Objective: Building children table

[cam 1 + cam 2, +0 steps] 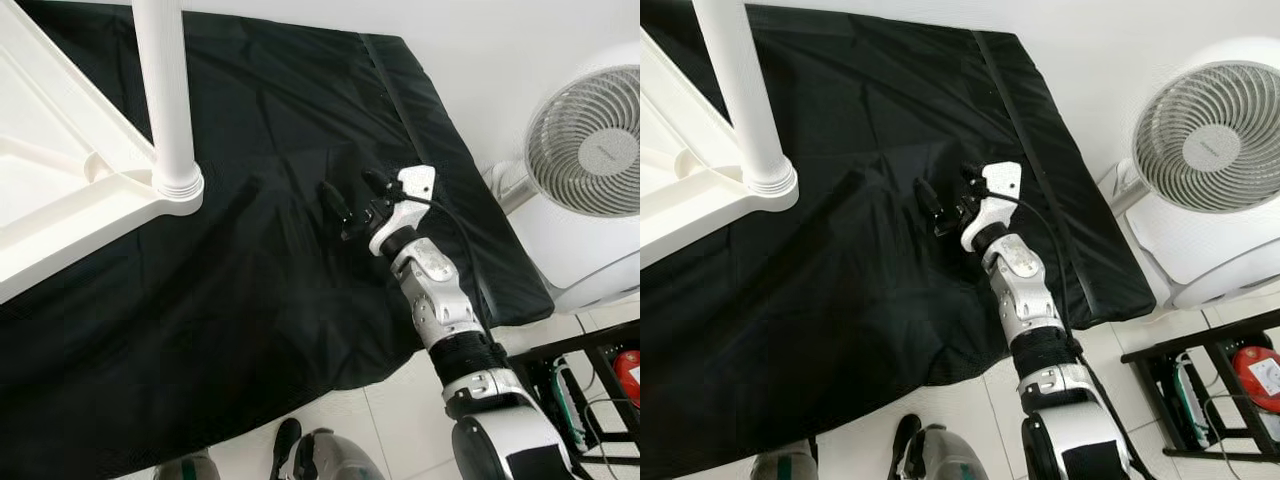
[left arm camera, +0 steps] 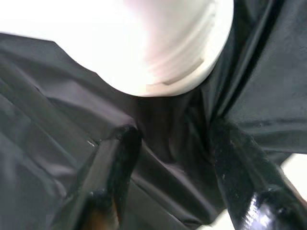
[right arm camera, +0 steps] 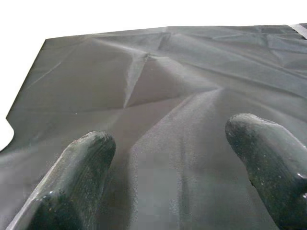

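A white children's table top lies upside down on a black cloth at the left. One white leg stands upright in its corner socket. My right gripper hovers low over the cloth to the right of that leg, open and holding nothing; its fingers frame bare cloth. In the left wrist view my left gripper is open just short of a white ribbed round part, its fingers spread to either side and not touching it.
The cloth covers a raised table whose right edge runs beside a white fan. A black rack with small items stands on the tiled floor at the lower right. My feet are at the cloth's near edge.
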{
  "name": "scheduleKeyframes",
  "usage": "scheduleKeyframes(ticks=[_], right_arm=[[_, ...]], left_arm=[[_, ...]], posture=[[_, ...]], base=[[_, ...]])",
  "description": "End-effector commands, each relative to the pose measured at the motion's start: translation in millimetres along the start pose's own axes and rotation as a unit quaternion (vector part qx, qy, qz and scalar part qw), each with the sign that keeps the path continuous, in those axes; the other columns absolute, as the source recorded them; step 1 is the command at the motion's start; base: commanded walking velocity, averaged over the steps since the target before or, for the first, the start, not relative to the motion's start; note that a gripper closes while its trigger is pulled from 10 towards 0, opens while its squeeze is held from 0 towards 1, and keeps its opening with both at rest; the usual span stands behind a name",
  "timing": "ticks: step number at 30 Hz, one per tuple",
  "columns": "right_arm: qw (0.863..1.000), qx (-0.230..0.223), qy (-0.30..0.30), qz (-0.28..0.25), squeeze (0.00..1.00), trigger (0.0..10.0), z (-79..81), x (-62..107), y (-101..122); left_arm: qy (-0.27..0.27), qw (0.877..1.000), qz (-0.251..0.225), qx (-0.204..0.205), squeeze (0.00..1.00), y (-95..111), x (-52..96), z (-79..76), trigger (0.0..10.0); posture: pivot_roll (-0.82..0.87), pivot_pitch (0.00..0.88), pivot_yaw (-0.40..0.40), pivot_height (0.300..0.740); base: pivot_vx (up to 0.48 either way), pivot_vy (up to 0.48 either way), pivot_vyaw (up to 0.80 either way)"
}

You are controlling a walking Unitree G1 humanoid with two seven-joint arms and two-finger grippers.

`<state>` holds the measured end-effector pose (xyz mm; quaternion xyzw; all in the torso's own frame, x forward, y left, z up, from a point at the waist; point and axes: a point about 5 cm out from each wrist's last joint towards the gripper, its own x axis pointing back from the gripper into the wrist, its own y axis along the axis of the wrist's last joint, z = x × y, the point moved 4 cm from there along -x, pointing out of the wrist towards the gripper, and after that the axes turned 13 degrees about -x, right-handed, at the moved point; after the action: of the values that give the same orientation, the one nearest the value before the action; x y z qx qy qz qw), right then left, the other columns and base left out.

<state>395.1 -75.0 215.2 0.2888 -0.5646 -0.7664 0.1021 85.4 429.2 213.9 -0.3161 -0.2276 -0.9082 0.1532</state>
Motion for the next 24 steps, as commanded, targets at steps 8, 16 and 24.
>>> scheduleKeyframes(ticks=[8, 16, 24], right_arm=[[1.000, 0.001, -0.017, 0.001, 0.00, 10.0, -8.6, 4.8, -2], [1.000, 0.006, -0.022, 0.001, 0.00, 10.0, -13.3, 6.8, 0], [1.000, 0.002, -0.019, 0.001, 0.00, 10.0, -11.4, 5.2, -1]], left_arm=[[0.225, 0.974, -0.003, 0.006, 0.00, 8, 3.1, 56.9, 10.0], [0.178, 0.977, -0.114, 0.021, 0.00, 41, 24.5, 56.9, 10.0], [0.257, 0.961, -0.107, -0.002, 0.00, 35, 59.0, 94.0, 10.0]], posture=[[0.41, 0.242, -0.216, 0.740], [0.39, 0.253, -0.211, 0.740], [0.41, 0.251, -0.216, 0.740]], base=[[0.000, 0.000, 0.00], [0.000, 0.000, 0.00], [0.000, 0.000, 0.00]])
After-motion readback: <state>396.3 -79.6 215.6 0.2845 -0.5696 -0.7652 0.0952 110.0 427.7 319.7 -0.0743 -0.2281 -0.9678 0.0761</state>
